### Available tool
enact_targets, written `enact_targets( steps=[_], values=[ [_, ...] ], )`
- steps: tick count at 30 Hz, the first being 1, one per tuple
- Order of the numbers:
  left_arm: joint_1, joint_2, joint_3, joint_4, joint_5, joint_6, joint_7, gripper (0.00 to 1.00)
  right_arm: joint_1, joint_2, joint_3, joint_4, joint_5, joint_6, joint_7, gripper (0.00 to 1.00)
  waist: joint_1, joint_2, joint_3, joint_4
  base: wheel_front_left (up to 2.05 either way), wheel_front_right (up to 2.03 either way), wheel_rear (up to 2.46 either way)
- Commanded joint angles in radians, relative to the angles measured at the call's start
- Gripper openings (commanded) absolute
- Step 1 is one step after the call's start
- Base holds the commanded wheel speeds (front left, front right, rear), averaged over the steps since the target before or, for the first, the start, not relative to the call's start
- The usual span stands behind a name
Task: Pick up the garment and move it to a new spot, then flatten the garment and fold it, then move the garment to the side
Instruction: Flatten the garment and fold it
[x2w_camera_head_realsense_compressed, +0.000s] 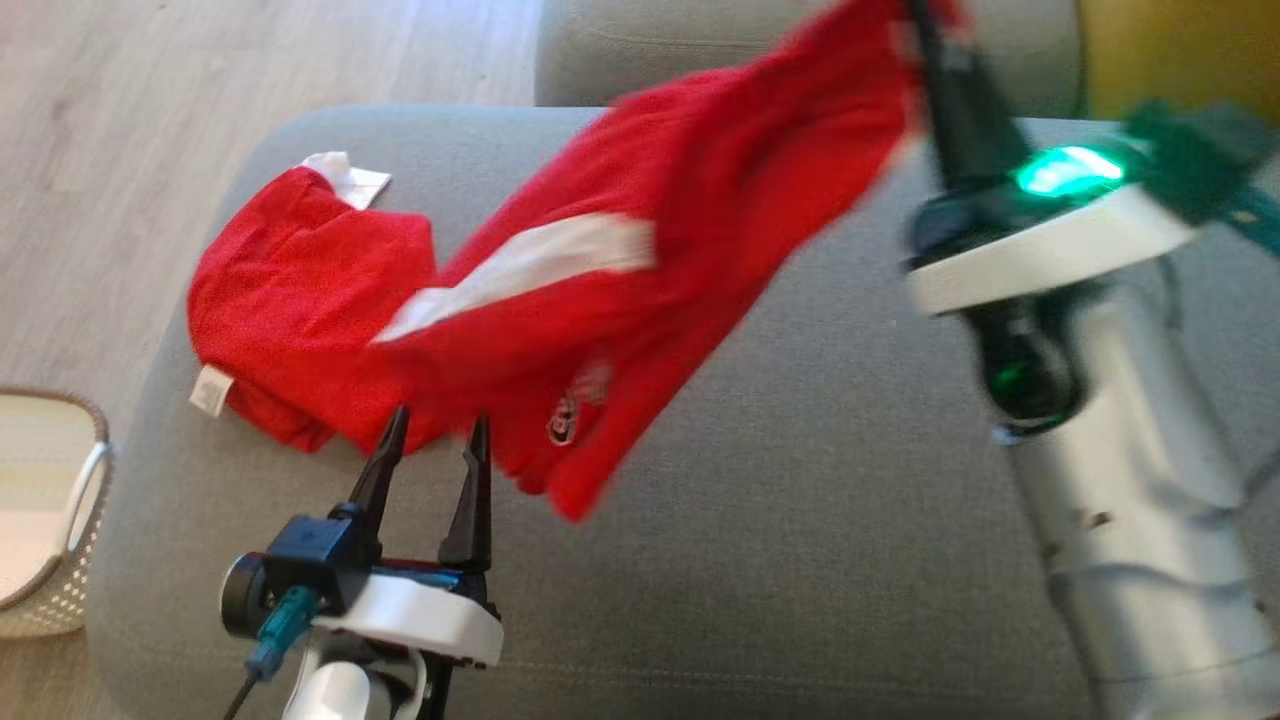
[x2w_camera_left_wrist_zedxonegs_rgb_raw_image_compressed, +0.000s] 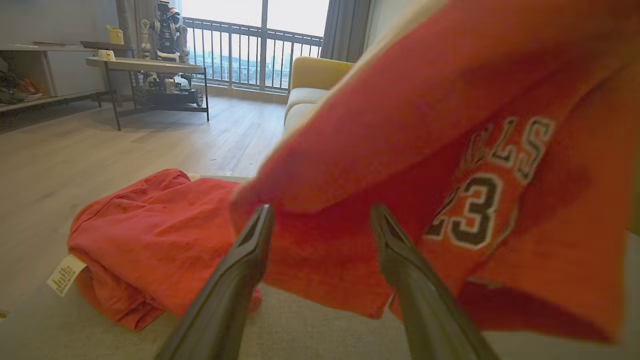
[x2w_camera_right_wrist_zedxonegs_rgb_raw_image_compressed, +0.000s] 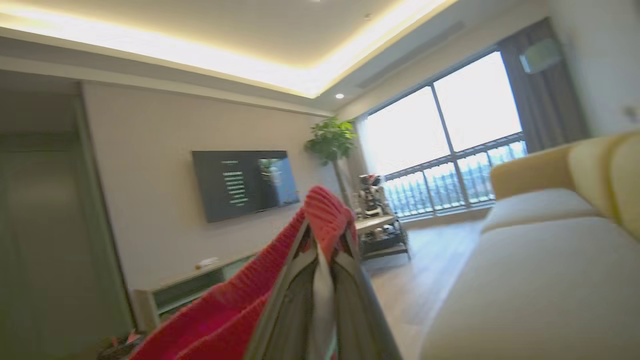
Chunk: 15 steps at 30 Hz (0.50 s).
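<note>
The garment (x2w_camera_head_realsense_compressed: 640, 300) is a red jersey with white stripes and a number print (x2w_camera_left_wrist_zedxonegs_rgb_raw_image_compressed: 475, 210). My right gripper (x2w_camera_head_realsense_compressed: 925, 30) is shut on one end of it and holds that end up high at the top of the head view; in the right wrist view red cloth (x2w_camera_right_wrist_zedxonegs_rgb_raw_image_compressed: 325, 215) drapes over the closed fingertips. The rest hangs loose in the air, beside a separate crumpled red heap (x2w_camera_head_realsense_compressed: 300, 300) lying on the grey sofa cushion (x2w_camera_head_realsense_compressed: 800, 520). My left gripper (x2w_camera_head_realsense_compressed: 432, 435) stands open just in front of the hanging cloth, nothing between its fingers (x2w_camera_left_wrist_zedxonegs_rgb_raw_image_compressed: 245, 260).
A white woven basket (x2w_camera_head_realsense_compressed: 50, 520) stands on the wooden floor left of the cushion. A second grey cushion (x2w_camera_head_realsense_compressed: 700, 50) lies behind. In the left wrist view a yellow sofa (x2w_camera_left_wrist_zedxonegs_rgb_raw_image_compressed: 310, 85) and a low table (x2w_camera_left_wrist_zedxonegs_rgb_raw_image_compressed: 145, 65) stand beyond.
</note>
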Motion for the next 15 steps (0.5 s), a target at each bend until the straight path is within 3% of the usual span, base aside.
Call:
enact_targets(
  steps=[1, 3, 11, 12, 13, 14, 15],
  values=[
    [-0.034, 0.002, 0.029, -0.032, -0.003, 0.001, -0.005, 1.0, -0.003, 0.013, -0.03, 0.007, 0.019, 0.0, 0.019, 0.0, 0.0001, 0.0, 0.006, -0.009, 0.0, 0.0, 0.0],
    [-0.037, 0.002, 0.026, -0.034, -0.004, 0.002, -0.005, 1.0, 0.019, 0.013, -0.135, 0.097, 0.025, 0.0, 0.053, 0.0, 0.0001, 0.0, 0.02, -0.02, 0.0, 0.0, 0.0],
    [-0.077, 0.002, 0.018, -0.023, 0.011, -0.005, -0.005, 1.0, 0.068, -0.012, -0.577, 0.429, -0.344, 0.0, 0.125, 0.0, 0.0001, 0.0, 0.096, -0.055, 0.0, 0.0, 0.0],
    [-0.082, 0.002, 0.018, -0.019, 0.014, -0.007, -0.005, 1.0, 0.066, -0.021, -0.614, 0.451, -0.401, 0.0, 0.123, 0.16, 0.0001, 0.0, 0.102, -0.059, 0.0, 0.0, 0.0],
    [-0.086, 0.002, 0.019, -0.016, 0.016, -0.009, -0.005, 1.0, 0.059, -0.022, -0.653, 0.464, -0.448, 0.0, 0.116, 0.76, 0.0001, 0.0, 0.107, -0.064, 0.0, 0.0, 0.0],
    [-0.09, 0.002, 0.019, -0.013, 0.018, -0.01, -0.005, 1.0, 0.049, -0.021, -0.7, 0.475, -0.483, 0.0, 0.111, 1.0, 0.0001, 0.0, 0.112, -0.068, 0.0, 0.0, 0.0],
    [-0.095, 0.002, 0.019, -0.011, 0.019, -0.012, -0.005, 1.0, 0.036, -0.017, -0.741, 0.483, -0.517, 0.0, 0.108, 1.0, 0.0001, 0.0, 0.115, -0.072, 0.0, 0.0, 0.0]
  ],
)
